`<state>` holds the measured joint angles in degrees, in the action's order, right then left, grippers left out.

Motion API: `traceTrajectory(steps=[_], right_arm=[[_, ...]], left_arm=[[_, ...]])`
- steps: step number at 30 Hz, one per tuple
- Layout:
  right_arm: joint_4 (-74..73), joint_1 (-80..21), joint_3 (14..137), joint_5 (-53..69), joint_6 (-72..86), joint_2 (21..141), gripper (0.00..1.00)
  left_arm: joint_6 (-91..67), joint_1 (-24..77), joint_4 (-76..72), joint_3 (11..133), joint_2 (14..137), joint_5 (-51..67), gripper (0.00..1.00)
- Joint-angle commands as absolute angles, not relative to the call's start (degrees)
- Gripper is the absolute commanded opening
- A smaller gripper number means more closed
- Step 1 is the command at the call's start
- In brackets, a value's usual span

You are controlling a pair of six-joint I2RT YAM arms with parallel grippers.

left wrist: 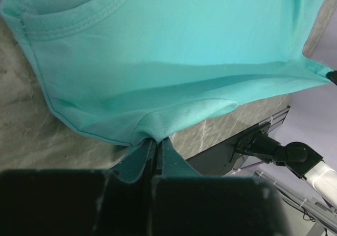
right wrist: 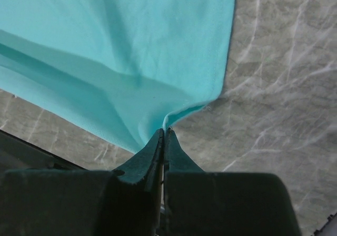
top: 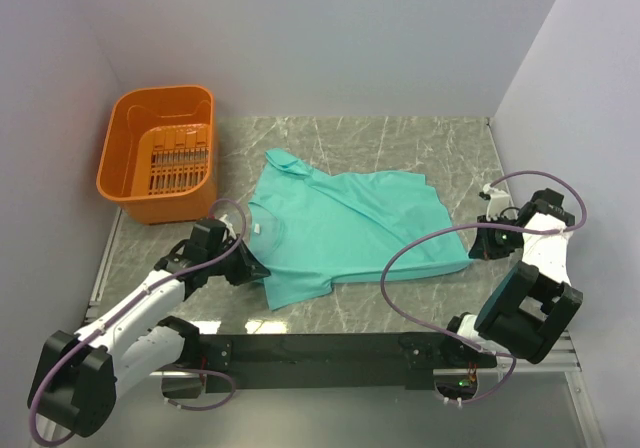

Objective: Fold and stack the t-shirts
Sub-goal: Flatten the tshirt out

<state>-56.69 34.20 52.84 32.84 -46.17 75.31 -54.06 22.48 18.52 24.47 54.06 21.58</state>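
Closest to me, the left gripper (left wrist: 156, 141) is shut tight on a bit of the t-shirt (top: 345, 228), at the near edge by the shoulder, close to the neck. The right gripper (right wrist: 164, 133) is pinched shut on the near corner of the bottom hem. So each one has an end of the same long side (a good way to keep that edge straight, I think). My guess is they mean to lift this side and lay it over the far half. The shirt lies spread in the middle of the bench (top: 420, 138), neck to the left. Far back on the left sits an orange basket (top: 150, 206), not touching the shirt.
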Motion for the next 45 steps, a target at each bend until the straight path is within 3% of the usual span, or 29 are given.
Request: traceTrajectory(steps=[1,11,15,17,18,19,20,22,23,25,31,35,37,38,42,45], right_arm=[[-55.64,35.33,53.27,29.45,-48.68,73.48,0.00],[-61.08,40.17,49.22,26.28,-61.08,64.43,0.00],[-62.22,40.52,48.43,25.84,-63.36,63.98,0.00],[-64.07,41.13,49.04,26.72,-63.98,63.72,0.01],[-64.42,41.48,50.00,26.98,-64.07,63.55,0.07],[-65.47,41.57,50.71,27.42,-64.25,63.28,0.22],[-65.91,41.66,51.41,28.73,-64.34,62.76,0.29],[-66.27,41.66,53.96,30.84,-63.72,62.23,0.49],[-66.27,41.31,54.75,33.46,-63.63,62.14,0.55],[-64.70,37.47,56.77,35.41,-61.53,63.36,0.63],[-53.03,25.15,58.70,40.94,-49.93,70.29,0.66],[-44.49,20.05,63.80,45.96,-41.95,78.01,0.65],[-39.23,18.55,67.92,46.58,-34.22,81.63,0.63],[-37.46,18.28,69.07,46.58,-31.49,84.96,0.62],[-28.76,17.05,75.04,41.24,-16.37,93.24,0.58],[-25.59,16.00,79.18,35.26,-9.43,99.91,0.57]], left_arm=[[-52.39,22.50,21.17,26.28,52.65,22.41,0.01],[-54.14,23.20,32.25,27.43,41.58,23.20,0.01],[-53.97,23.29,31.47,25.40,42.54,24.87,0.01],[-53.35,23.29,31.90,26.10,42.54,25.92,0.11],[-53.00,23.29,33.21,28.02,42.19,25.84,0.18],[-52.56,23.29,34.35,29.43,41.84,25.32,0.26],[-51.34,23.29,35.41,31.10,40.88,23.66,0.42],[-50.02,23.29,37.87,36.37,40.34,21.63,0.55],[-48.36,23.29,38.40,38.04,40.60,19.71,0.62],[-46.07,23.29,37.36,42.35,41.83,16.97,0.66],[-37.90,23.20,22.80,52.01,57.89,10.91,0.68],[-35.07,23.03,19.95,65.27,79.47,6.51,0.66],[-36.20,22.68,20.82,74.50,86.36,3.10,0.62],[-37.25,22.33,21.61,77.66,92.92,1.34,0.52],[-43.05,20.40,27.14,93.38,106.94,-1.30,0.48],[-44.91,18.37,25.84,97.38,112.66,0.87,0.48]])
